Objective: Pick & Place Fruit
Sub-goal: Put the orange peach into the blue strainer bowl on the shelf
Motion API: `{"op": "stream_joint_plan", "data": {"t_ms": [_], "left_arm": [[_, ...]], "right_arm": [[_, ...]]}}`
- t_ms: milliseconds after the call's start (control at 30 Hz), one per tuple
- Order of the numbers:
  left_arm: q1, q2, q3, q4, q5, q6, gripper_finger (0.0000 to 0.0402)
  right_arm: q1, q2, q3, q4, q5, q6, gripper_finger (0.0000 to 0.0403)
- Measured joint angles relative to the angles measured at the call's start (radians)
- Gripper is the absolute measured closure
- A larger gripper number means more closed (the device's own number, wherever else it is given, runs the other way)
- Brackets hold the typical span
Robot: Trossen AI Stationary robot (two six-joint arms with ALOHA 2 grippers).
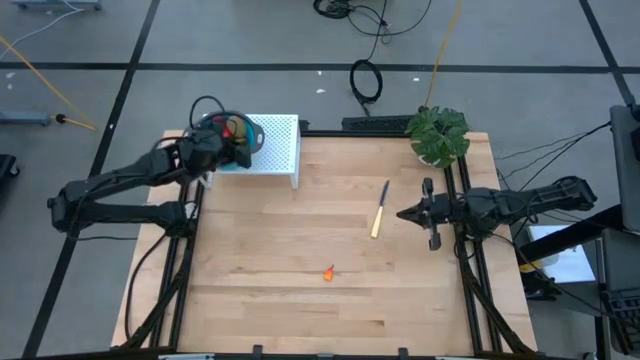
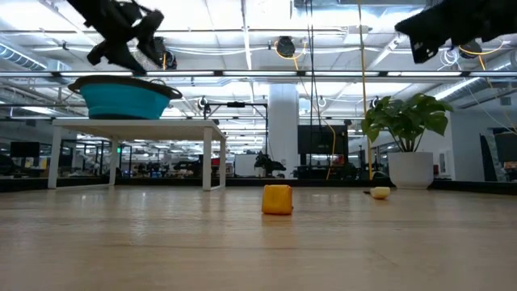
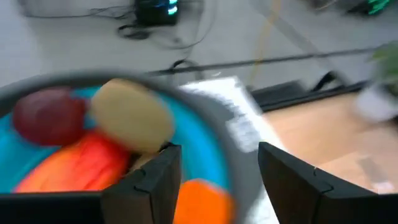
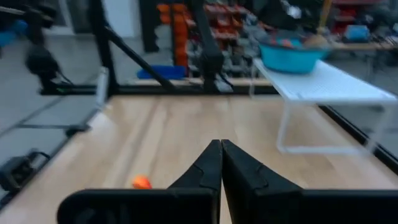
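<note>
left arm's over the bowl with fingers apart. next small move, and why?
Probably lift the left gripper straight up, clear of the teal bowl. Its fingers stand apart over the bowl, with an orange piece just below them beside the fruit already inside. One small orange piece remains on the table to fetch.

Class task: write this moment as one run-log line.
left hand: open above bowl on shelf | right hand: shut, waiting | orange piece: on table

Grey floor (image 1: 250,40), black cables (image 1: 366,78), ceiling strip lights (image 2: 242,32).
</note>
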Motion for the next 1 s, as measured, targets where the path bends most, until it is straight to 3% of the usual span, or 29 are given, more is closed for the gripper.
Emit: {"op": "stream_joint_plan", "data": {"t_ms": [133, 267, 533, 800, 1000], "left_arm": [[-0.046, -0.021, 0.019, 0.091, 0.085, -0.001, 0.0197], [-0.131, -0.042, 0.020, 0.160, 0.099, 0.039, 0.0222], [-0.296, -0.057, 0.020, 0.222, 0.100, 0.138, 0.0299], [-0.458, -0.056, 0.020, 0.281, 0.100, 0.201, 0.0388], [-0.614, -0.021, 0.020, 0.398, 0.142, 0.204, 0.0394]], "right_arm": [[0.000, 0.040, 0.000, 0.057, -0.068, -0.022, 0.0402], [0.001, 0.106, 0.000, 0.054, -0.019, 0.055, 0.0402], [0.001, 0.255, 0.039, 0.050, 0.114, 0.229, 0.0403], [0.001, 0.418, 0.149, 0.009, 0.111, 0.232, 0.0403], [0.001, 0.514, 0.201, 0.012, 0.058, 0.204, 0.0403]]}}
